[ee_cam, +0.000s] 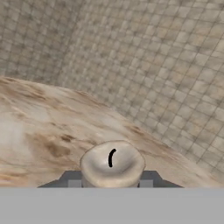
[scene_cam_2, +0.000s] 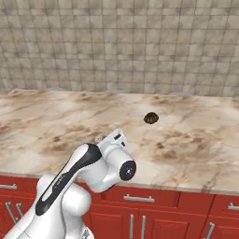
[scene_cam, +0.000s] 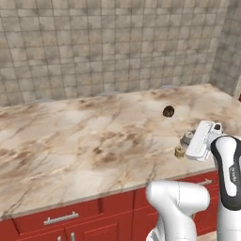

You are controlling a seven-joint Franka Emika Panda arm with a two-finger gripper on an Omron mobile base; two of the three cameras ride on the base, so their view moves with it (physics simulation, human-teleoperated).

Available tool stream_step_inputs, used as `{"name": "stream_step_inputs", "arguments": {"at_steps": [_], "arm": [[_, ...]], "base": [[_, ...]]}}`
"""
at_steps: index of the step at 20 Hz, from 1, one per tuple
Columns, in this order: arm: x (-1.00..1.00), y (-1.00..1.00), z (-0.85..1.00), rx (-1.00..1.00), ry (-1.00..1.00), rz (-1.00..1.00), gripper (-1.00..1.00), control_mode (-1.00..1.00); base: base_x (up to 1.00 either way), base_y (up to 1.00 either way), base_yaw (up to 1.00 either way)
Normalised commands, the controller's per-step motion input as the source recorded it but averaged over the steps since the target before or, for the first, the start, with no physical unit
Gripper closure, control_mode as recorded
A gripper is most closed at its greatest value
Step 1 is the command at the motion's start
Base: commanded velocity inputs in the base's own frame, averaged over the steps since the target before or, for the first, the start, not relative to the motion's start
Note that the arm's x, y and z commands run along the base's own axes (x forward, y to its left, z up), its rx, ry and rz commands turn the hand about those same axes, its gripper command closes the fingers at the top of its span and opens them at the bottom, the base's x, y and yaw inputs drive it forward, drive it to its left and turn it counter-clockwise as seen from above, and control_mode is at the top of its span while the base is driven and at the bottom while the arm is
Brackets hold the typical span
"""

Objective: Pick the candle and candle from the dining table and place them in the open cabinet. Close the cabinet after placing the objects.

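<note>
The squat golden-tan candle (scene_cam: pixel 179 151) stands on the dining table (scene_cam: pixel 70 141) near its front edge, at the right. My gripper (scene_cam: pixel 183 146) is beside it, holding the other, grey candle above the table. In the hand view the grey candle (ee_cam: pixel 113 164), pale on top with a dark wick, sits between my fingertips (ee_cam: pixel 72 180), which press against its sides; the gripper (ee_cam: pixel 111 181) is shut on it. A small grey shape (scene_cam: pixel 188 136) shows by the hand; it is the slim grey candle. The cabinet is out of view.
A dark brown round lump (scene_cam: pixel 168 111) (scene_cam_2: pixel 150 117) lies on the table beyond the gripper. Red drawer fronts with silver handles (scene_cam: pixel 61 218) run below the table edge. A tiled wall (scene_cam: pixel 117 47) rises behind the table and turns a corner at the right.
</note>
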Motion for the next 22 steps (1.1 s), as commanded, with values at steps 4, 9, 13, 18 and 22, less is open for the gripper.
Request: {"name": "stream_step_inputs", "arguments": {"at_steps": [4,9,13,18,22], "arm": [[0.0,0.0,0.0,0.0,0.0,0.0,1.0,1.0],[0.0,0.0,0.0,0.0,0.0,0.0,1.0,1.0],[0.0,0.0,0.0,0.0,0.0,0.0,1.0,1.0],[0.0,0.0,0.0,0.0,0.0,0.0,1.0,1.0],[0.0,0.0,0.0,0.0,0.0,0.0,1.0,1.0]], "base": [[-0.22,-0.48,-0.22],[-0.63,-0.44,-0.33],[-0.52,-0.38,-0.42],[-0.19,-0.55,-0.45],[0.09,-0.84,-0.42]]}}
